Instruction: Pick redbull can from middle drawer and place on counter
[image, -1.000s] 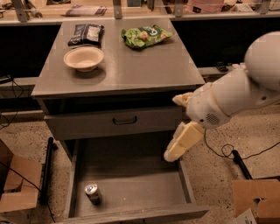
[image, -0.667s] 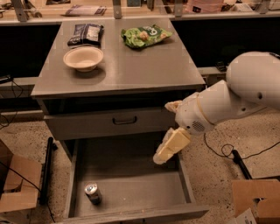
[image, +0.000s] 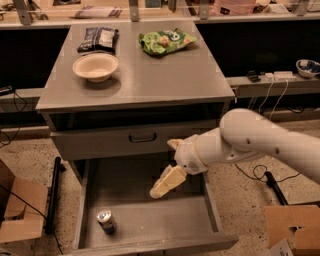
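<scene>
Silver-topped can (image: 106, 221) stands near-left in the drawer (image: 155, 222); gripper (image: 157, 192) hangs above, right of it, wide open. Best to shift left, then descend straight.

I read no text anywhere, not even on the redbull can (image: 106, 221); my gripper (image: 159, 189) hangs at two o'clock from it, over the middle drawer (image: 155, 222).

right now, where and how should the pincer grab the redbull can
Grip the redbull can across its slim body just under the silver top, coming from above: it stands upright near the side wall and front of the middle drawer, so a sideways approach looks cramped. The pincer hovers over the drawer, apart from the can.
</scene>
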